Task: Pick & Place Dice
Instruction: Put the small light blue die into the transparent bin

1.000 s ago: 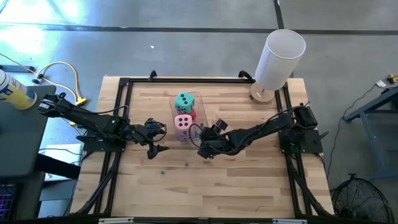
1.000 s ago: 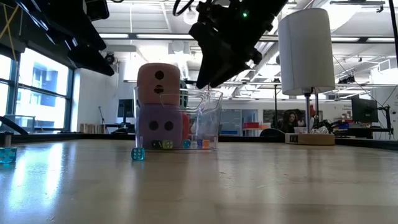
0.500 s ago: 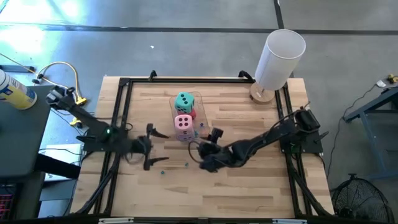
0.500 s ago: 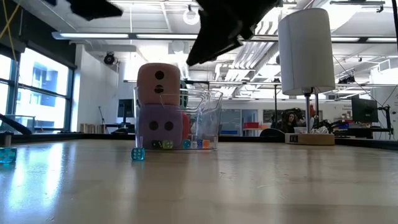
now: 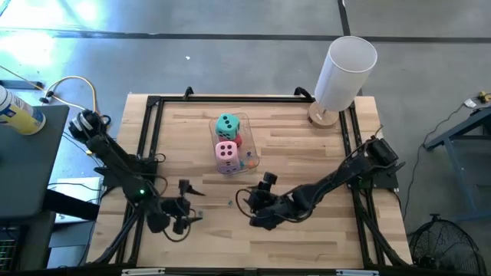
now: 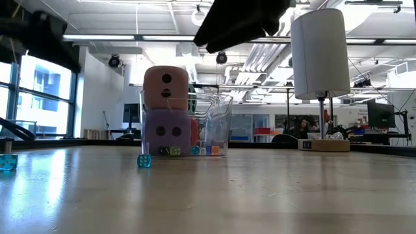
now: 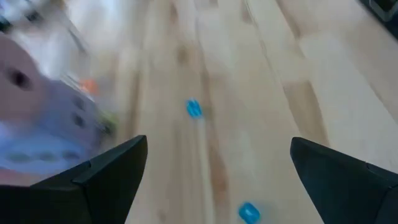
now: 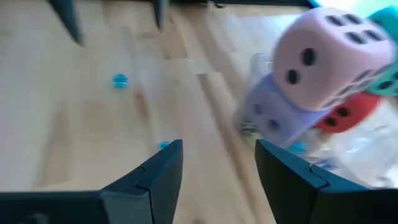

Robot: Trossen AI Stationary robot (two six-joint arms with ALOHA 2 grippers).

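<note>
Both of my grippers are empty just now: my right gripper (image 5: 257, 217) hangs above the near part of the table (image 5: 322, 230) with its fingers (image 8: 155, 177) partly apart and nothing between them, and my left gripper (image 5: 184, 218) sits over the near left area, spread wide, its fingers (image 7: 112, 171) holding nothing. The big dice are all together in a clear plastic container (image 6: 218, 127) that stands toward the far middle of the table. In it the pink die (image 5: 225, 152) rests on top of the purple die (image 6: 168, 131) at the near end, and the teal-green die (image 5: 228, 124) sits on top at the far end, with the red die (image 8: 342, 112) showing between and below them. Small coloured dice (image 6: 209, 150) lie at the bottom of the container beside the big dice. Two tiny blue dice (image 7: 194, 109) lie loose on the wood between my grippers. Farther out, a tall white cylinder (image 5: 344, 73) on a round wooden base stands at the far right corner.
</note>
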